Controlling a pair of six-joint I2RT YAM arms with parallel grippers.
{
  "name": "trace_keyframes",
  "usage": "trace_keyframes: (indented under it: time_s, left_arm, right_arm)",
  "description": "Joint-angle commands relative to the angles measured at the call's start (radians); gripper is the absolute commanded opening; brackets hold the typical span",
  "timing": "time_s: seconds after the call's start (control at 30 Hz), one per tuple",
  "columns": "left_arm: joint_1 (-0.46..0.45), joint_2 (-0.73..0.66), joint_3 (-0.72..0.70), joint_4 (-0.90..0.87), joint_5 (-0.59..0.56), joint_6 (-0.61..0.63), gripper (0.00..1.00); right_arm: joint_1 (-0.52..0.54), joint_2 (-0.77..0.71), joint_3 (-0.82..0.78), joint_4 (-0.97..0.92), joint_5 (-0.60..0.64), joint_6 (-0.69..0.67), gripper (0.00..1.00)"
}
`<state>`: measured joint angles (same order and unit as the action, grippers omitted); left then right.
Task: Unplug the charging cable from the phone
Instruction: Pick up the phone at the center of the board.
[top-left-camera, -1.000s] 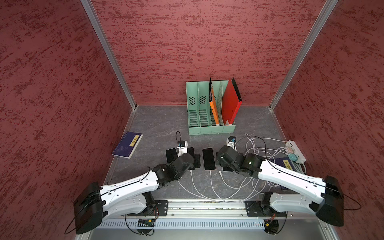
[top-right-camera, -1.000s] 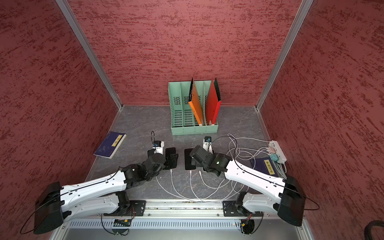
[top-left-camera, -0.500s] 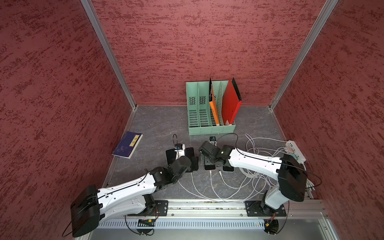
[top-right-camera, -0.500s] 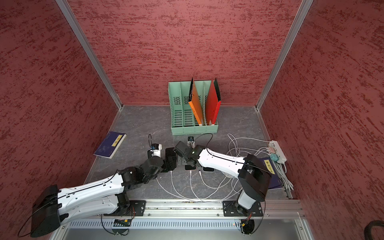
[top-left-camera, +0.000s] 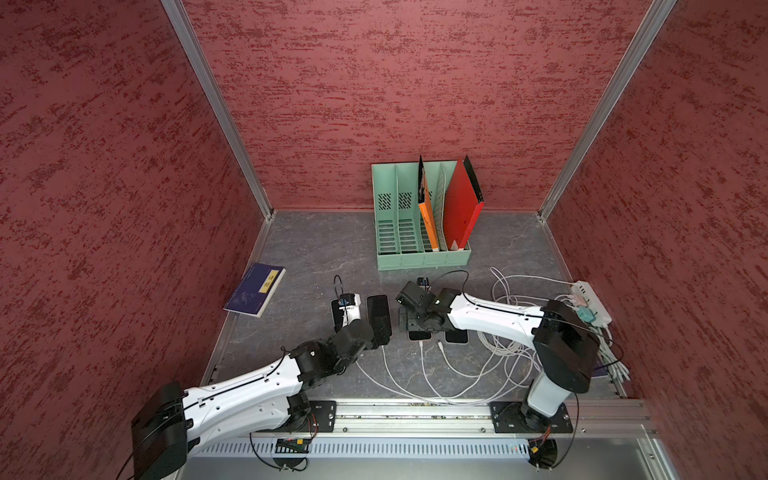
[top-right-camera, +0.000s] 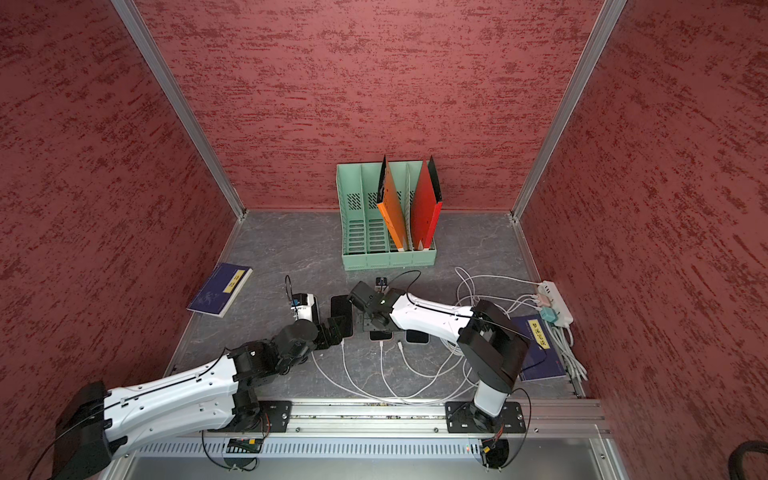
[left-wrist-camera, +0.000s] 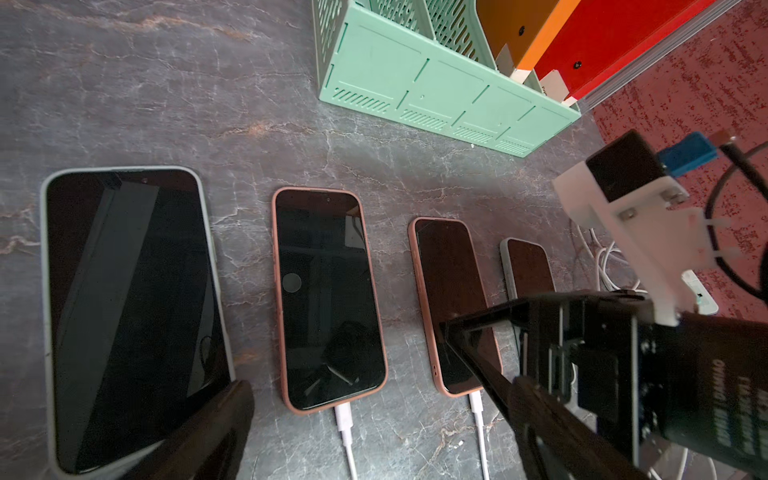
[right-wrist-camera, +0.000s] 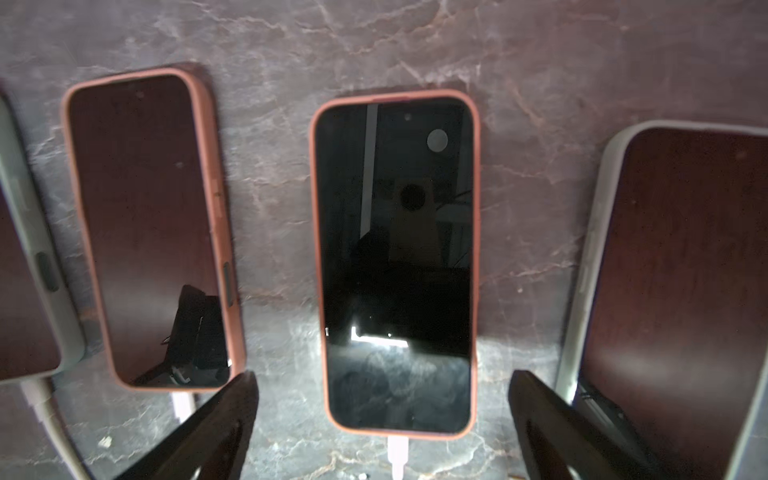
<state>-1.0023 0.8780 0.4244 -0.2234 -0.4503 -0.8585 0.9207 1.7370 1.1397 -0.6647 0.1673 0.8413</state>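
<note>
Item: four phones in a row, screens up and dark, in the lower middle of the frame in both top views, on a grey, stone-veined tabletop (top-left-camera: 316, 249). Counted from frame left: first phone (left-wrist-camera: 124, 311), large, with a pale grey-green case. Second phone (left-wrist-camera: 328, 299) and third phone (right-wrist-camera: 395, 257) have matte salmon cases with rounded corners. Fourth phone (left-wrist-camera: 528, 266) has a pale case. All the glass is glossy and reflective. Charging cable (right-wrist-camera: 397, 455): thin, white and limp, its stubby hard plug seated in the near end of the third phone. A second cable (left-wrist-camera: 343, 417) of the same kind is seated in the second phone. A loose plug (top-left-camera: 440, 345) lies on the tabletop just short of the fourth phone, apparently unconnected. Right gripper (right-wrist-camera: 382, 376): black fingers (right-wrist-camera: 216, 432) spread wide and empty, flanking the plug end of the third phone. Left gripper (left-wrist-camera: 380, 380): fingers likewise spread and empty, flanking the plug end of the second phone. Step in hand, by judgement: approach and alignment, with nothing gripped and both plugs still in. Which phone is meant cannot be told. The next move calls for lowering one gripper, closing on the rigid plug body rather than the cord, and pulling straight along the phone's long axis. The other gripper would steady the phone, which may slide on the smooth top. Also present: mint-green slotted file rack (top-left-camera: 419, 257) and white power strip (top-left-camera: 590, 299).
</note>
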Motion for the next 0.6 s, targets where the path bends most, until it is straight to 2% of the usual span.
trace_keyframes:
  time_s: [0.0, 0.2, 0.57]
  left_arm:
    - [0.006, 0.001, -0.012, 0.035, -0.001, 0.001, 1.00]
    - [0.005, 0.023, -0.024, 0.072, 0.019, 0.001, 1.00]
    - [-0.016, 0.101, -0.013, 0.124, 0.034, -0.002, 1.00]
  right_arm:
    - [-0.026, 0.025, 0.011, 0.003, -0.049, -0.008, 0.99]
    - [-0.027, 0.066, 0.037, 0.006, -0.080, -0.031, 0.99]
    - [-0.027, 0.116, 0.085, -0.033, -0.055, -0.026, 0.99]
